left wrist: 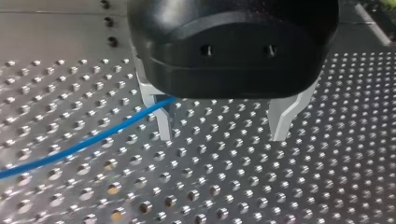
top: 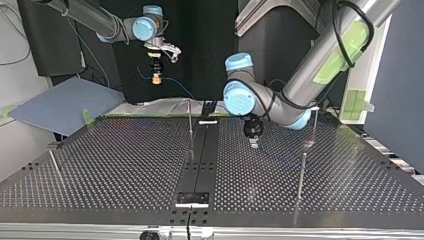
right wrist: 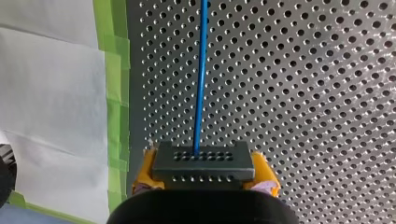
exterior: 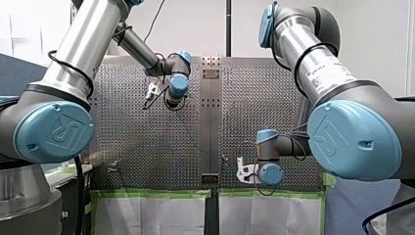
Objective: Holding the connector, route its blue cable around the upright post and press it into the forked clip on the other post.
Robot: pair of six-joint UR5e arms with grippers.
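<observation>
Right end effector [right wrist: 205,169] clamped on connector [right wrist: 203,161]; left end effector [left wrist: 222,126] apart, cable [left wrist: 84,144] alongside. Next: swing wide round post [top: 190,125], cable taut.

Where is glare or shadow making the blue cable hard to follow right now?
Right wrist view: even light, blue cable plain from the connector over the table. Left wrist view: cable plain beside my left hand. Top view: only a short stretch shows against the dark backdrop. Front view: sheen off the table, I cannot trace it.
</observation>
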